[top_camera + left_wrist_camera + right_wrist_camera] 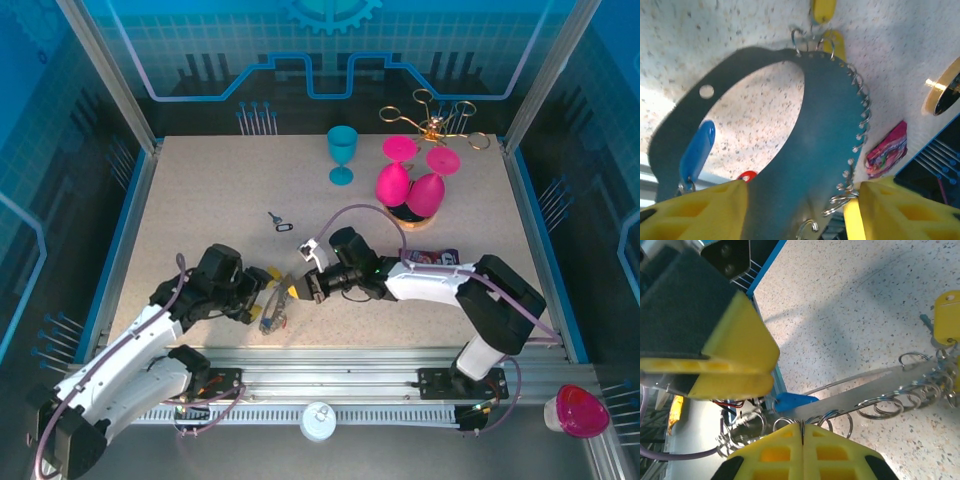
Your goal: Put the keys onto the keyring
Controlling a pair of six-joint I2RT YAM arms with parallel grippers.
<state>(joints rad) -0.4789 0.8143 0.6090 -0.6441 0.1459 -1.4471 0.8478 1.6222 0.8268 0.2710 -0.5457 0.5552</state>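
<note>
The keyring (820,130) is a flat grey metal hoop with small split rings along its edge. It hangs low over the table between my two grippers (273,312). Keys hang from it on a blue tag (697,150), a red tag (746,176) and yellow tags (823,9). My left gripper (801,186) is open, and the hoop passes between its yellow fingers (700,210). My right gripper (801,429) is shut on one split ring at the hoop's edge (875,400). Another small dark key (278,222) lies loose on the table behind the grippers (297,290).
At the back stand a teal goblet (342,155), two pink goblets (410,180) tipped on a round base, and a gold wire stand (435,120). A colourful packet (432,257) lies by the right arm. A pink cup (577,410) sits off the table's front right.
</note>
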